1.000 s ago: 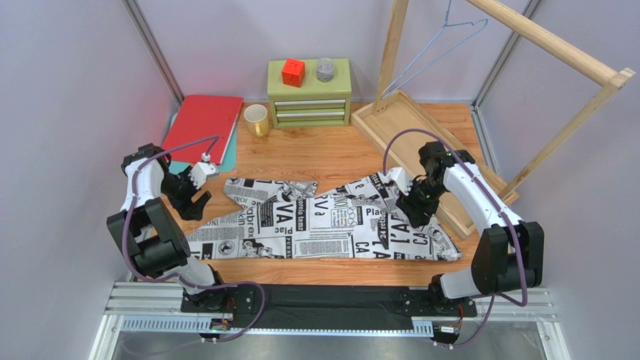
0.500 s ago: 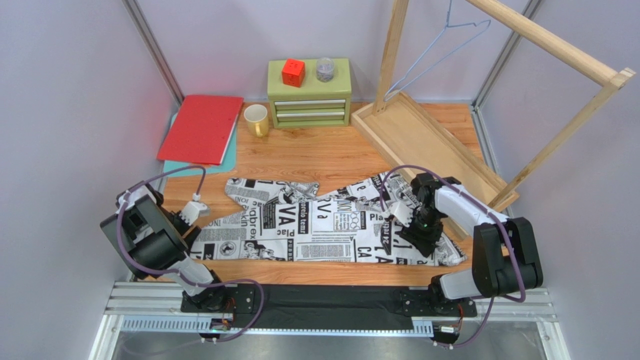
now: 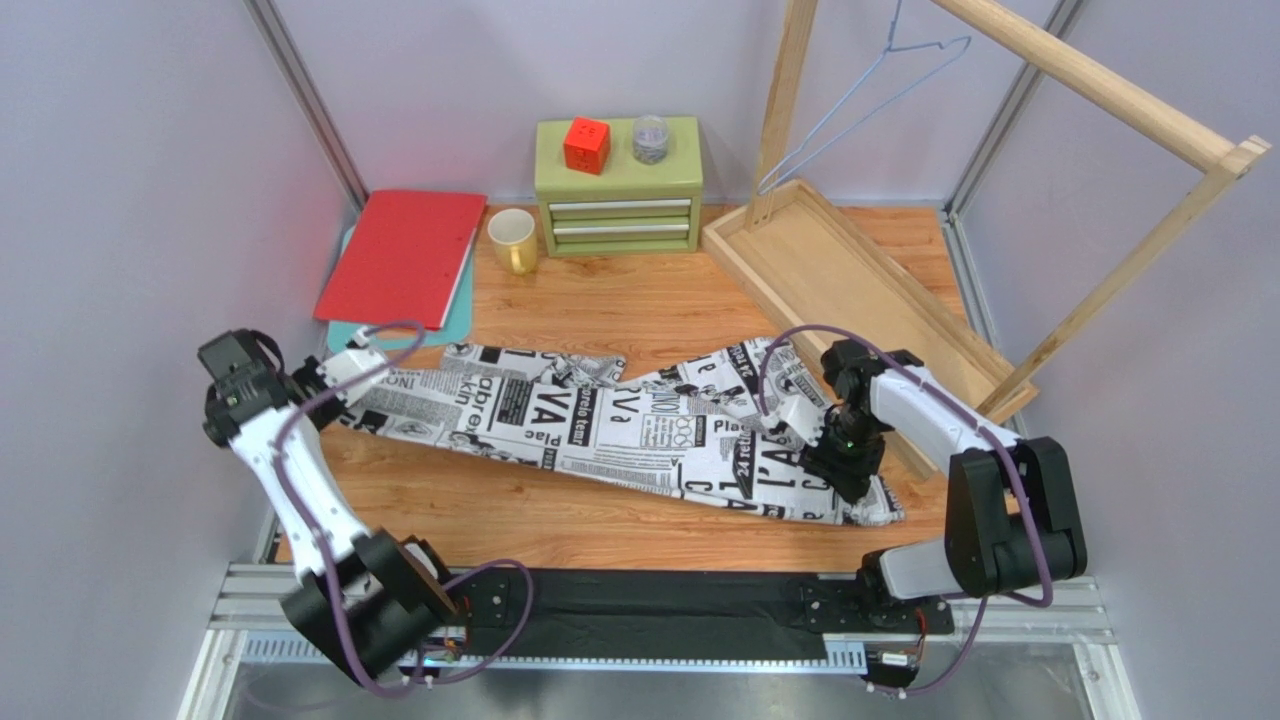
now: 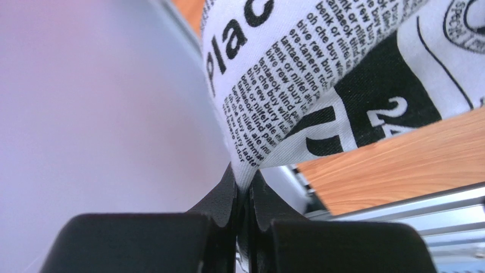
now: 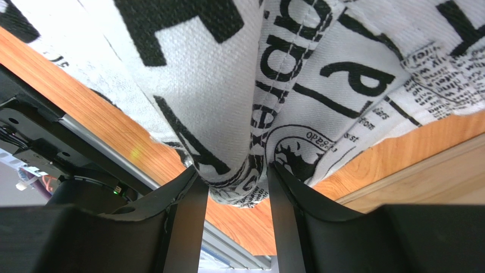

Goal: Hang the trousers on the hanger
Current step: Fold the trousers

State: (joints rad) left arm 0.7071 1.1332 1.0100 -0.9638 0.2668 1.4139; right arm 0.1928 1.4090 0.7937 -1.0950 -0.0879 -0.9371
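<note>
Showed, from above, a wooden table closed in by pale lilac walls. Held along its far edge a green drawer chest with a red cube and a small grey round thing on top, a yellow mug just left of the chest, and a red folder in the far-left corner. Carried at far right a shallow wooden tray, with a tall light wooden rack frame rising from it.

Had the hanger hanging bare, high beside the rack's left upright, its hook cut off by the top of the view, well apart from the cloth.

Had the trousers stretched as one long printed band across the near half of the table, slanting from far-left down to near-right, between the two arms.

Found the left gripper at the band's left end, jaws pressed almost together on a thin pinch of hem, that end raised off the wood in the left wrist view.

Found the right gripper at the right end near the tray's near edge, fingers part open either side of a thick bunched fold, cloth filling the gap between them in the right wrist view.
</note>
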